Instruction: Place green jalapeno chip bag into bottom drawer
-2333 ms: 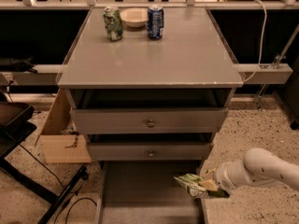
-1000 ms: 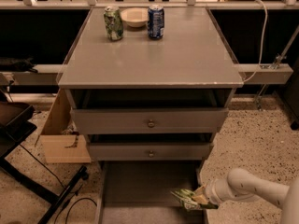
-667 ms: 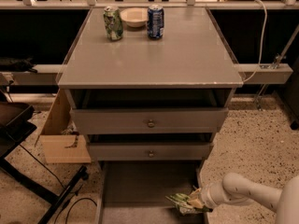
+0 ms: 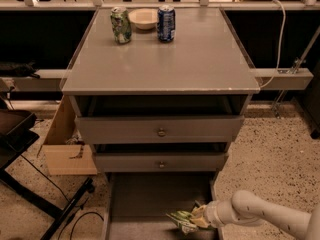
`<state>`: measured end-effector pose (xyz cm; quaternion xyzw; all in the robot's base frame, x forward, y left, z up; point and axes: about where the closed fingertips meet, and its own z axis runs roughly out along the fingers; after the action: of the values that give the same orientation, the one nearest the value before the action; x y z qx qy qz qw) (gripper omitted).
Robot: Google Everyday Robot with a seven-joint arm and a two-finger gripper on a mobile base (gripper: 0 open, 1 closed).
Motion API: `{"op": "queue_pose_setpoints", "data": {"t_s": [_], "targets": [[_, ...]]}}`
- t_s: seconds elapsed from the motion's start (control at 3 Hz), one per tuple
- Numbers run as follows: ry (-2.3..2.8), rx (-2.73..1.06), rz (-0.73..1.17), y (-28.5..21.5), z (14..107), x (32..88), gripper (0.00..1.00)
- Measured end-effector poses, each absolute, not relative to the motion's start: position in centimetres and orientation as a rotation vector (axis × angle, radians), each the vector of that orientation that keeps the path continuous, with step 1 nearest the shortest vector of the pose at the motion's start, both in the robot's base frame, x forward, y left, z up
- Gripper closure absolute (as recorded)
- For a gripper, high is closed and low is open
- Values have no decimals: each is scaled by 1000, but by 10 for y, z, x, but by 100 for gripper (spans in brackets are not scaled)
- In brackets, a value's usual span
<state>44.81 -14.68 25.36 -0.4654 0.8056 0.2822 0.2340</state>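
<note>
Arm (image 4: 265,216) enters from lower right, white, lying low and pointing left. Gripper (image 4: 200,217) sits at its left end, over the front right part of the bottom drawer (image 4: 145,199), just inside the right wall. It is opening to let go of the bag (image 4: 181,220): the bag's right end is still between the fingers, and the rest sticks out to the left, crumpled, green and white. Cannot tell whether the bag touches the drawer floor.

Bottom drawer is pulled out, with its grey floor showing left of and behind the bag.

Above it is the middle drawer (image 4: 130,162), then the top drawer (image 4: 120,129), each with one round knob at centre. Both stand a little way out from the cabinet.

Cabinet top (image 4: 160,59) is flat and grey. At its far edge stand a green can (image 4: 121,25) on the left, a blue can (image 4: 166,22) on the right, and a pale bowl (image 4: 143,18) between and slightly behind them.

Speckled floor (image 4: 270,154). Cardboard (image 4: 65,154) lies left of the cabinet, and a black stand (image 4: 15,134) is at far left. White cable (image 4: 280,34) hangs at right rear.
</note>
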Motion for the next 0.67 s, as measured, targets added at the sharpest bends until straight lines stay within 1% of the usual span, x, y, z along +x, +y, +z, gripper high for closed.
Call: {"op": "queue_pose_setpoints", "data": {"t_s": [0.67], "targets": [[2212,-1278,775,-147,254,448,27]]}}
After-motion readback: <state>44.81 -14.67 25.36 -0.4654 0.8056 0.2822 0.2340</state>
